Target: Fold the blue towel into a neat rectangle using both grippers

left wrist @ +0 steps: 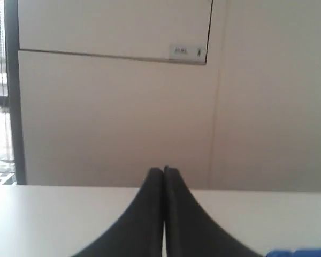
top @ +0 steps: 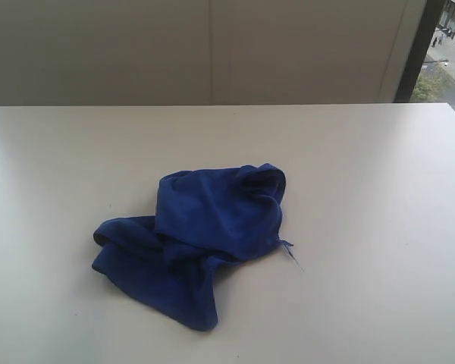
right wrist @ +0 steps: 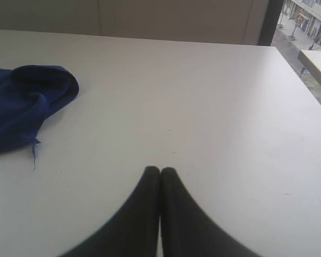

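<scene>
Jaws pressed together on both sides: my left gripper [left wrist: 163,170] and my right gripper [right wrist: 160,170] each show fingertips touching and holding nothing, the right one still and the left one already moving, both clear of the cloth. The blue towel [top: 201,231] lies crumpled in a heap near the middle of the table [top: 379,189], one flap trailing toward 7 o'clock and a loose thread at 4 o'clock. Folding looks unstarted; I would first open both jaws and hunt for corners.

blue towel [top: 205,239]: crumpled heap | white table [top: 379,227]: centre | loose thread trailing
</scene>
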Available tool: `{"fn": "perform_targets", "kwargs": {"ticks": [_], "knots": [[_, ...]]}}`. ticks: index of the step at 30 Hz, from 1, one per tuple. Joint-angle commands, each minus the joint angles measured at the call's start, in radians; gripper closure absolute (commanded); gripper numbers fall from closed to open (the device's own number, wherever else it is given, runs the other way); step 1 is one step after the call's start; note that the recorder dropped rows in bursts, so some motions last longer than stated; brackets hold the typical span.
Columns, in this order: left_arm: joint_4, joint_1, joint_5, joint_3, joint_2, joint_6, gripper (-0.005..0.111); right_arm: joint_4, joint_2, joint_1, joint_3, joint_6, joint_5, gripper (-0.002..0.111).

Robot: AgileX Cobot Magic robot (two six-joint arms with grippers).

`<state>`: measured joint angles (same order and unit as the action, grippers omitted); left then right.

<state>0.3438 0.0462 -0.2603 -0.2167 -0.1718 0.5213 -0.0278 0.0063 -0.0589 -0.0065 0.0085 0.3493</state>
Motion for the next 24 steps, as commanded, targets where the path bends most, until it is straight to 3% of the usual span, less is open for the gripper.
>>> {"fn": "perform_targets", "kwargs": {"ticks": [1, 5, 8, 11, 15, 20, 24], "knots": [[0.428, -0.003, 0.195, -0.109, -0.142, 0.268, 0.107, -0.002, -0.006, 0.003, 0.007, -0.009, -0.002, 0.108], [0.557, 0.013, 0.300, -0.152, -0.286, 0.283, 0.107, -0.002, -0.006, 0.003, 0.007, -0.009, -0.002, 0.108], [0.556, 0.045, 0.397, -0.188, -0.432, 0.236, 0.107, -0.002, -0.006, 0.003, 0.007, -0.009, -0.002, 0.108], [0.478, 0.118, 0.467, -0.221, -0.574, 0.118, 0.107, -0.002, -0.006, 0.003, 0.007, -0.009, -0.002, 0.108], [0.187, 0.271, 0.591, -0.282, -0.740, -0.248, 0.107, -0.002, -0.006, 0.003, 0.007, -0.009, -0.007, 0.108], [-0.234, 0.490, 0.625, -0.351, -0.871, -0.725, 0.107, -0.002, -0.006, 0.003, 0.007, -0.009, -0.084, 0.108], [-0.383, 0.646, 0.560, -0.378, -0.962, -0.876, 0.107, -0.002, -0.006, 0.003, 0.007, -0.009, -0.155, 0.108]]}}
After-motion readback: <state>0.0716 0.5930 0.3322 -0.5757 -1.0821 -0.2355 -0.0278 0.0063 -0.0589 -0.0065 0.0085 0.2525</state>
